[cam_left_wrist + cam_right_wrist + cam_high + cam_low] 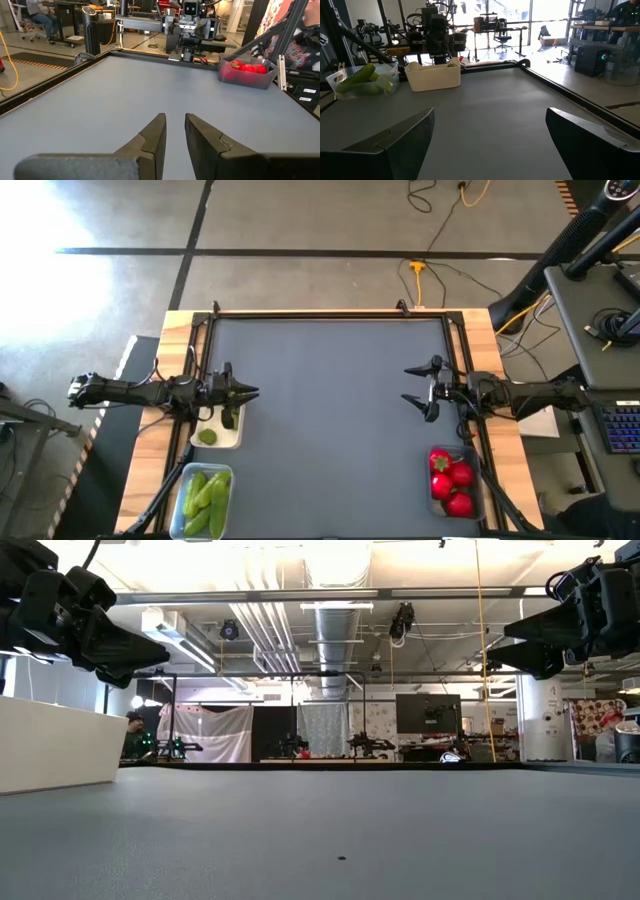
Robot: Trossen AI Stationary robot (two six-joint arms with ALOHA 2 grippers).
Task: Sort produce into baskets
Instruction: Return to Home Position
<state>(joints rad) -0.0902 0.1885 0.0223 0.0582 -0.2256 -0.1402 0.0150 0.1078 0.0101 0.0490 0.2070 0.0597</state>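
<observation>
Three containers hold the produce. A white tray [228, 442] near the table's left edge contains at least two green pieces. Nearer the front, a clear tub [205, 475] holds several long green pieces [207, 498]. At the front right, another clear tub [470, 505] holds round red pieces [452, 480]. My left gripper [252, 392] is shut and empty, held level above the table beside the white tray. My right gripper [408, 385] is open and empty, held level above the table's right side, a little beyond the red tub.
The grey mat [330, 420] between the two grippers lies bare. A black frame [330, 313] runs along the table's far edge and down both sides. Beyond the table, a person sits at a desk [40, 17] in the room.
</observation>
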